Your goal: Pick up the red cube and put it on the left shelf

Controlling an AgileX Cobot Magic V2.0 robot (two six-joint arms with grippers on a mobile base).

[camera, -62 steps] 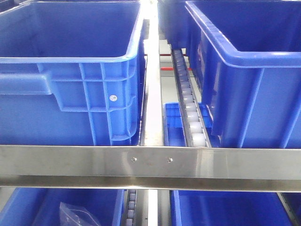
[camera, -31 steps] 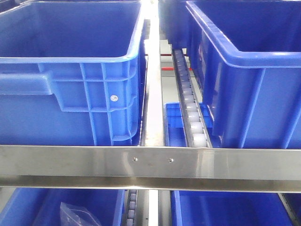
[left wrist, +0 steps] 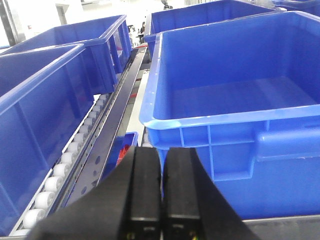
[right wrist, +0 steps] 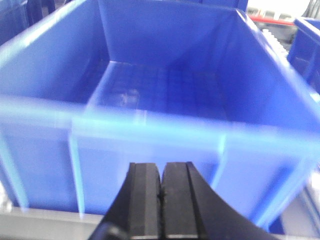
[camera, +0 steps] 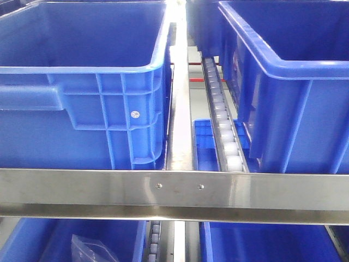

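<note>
Both the left gripper (left wrist: 161, 172) and right gripper (right wrist: 161, 187) have fingers pressed together, holding nothing. Each hangs just before a blue crate (left wrist: 225, 95) on the upper tier (camera: 174, 188)

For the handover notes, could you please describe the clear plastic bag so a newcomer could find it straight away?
In the front view, start at the steel front rail crossing the rack. Below it, on the lower tier, sit two blue crates; take the lower left crate. The clear plastic bag lies inside it, the only transparent, crinkled item among solid blue plastic and steel.
</note>
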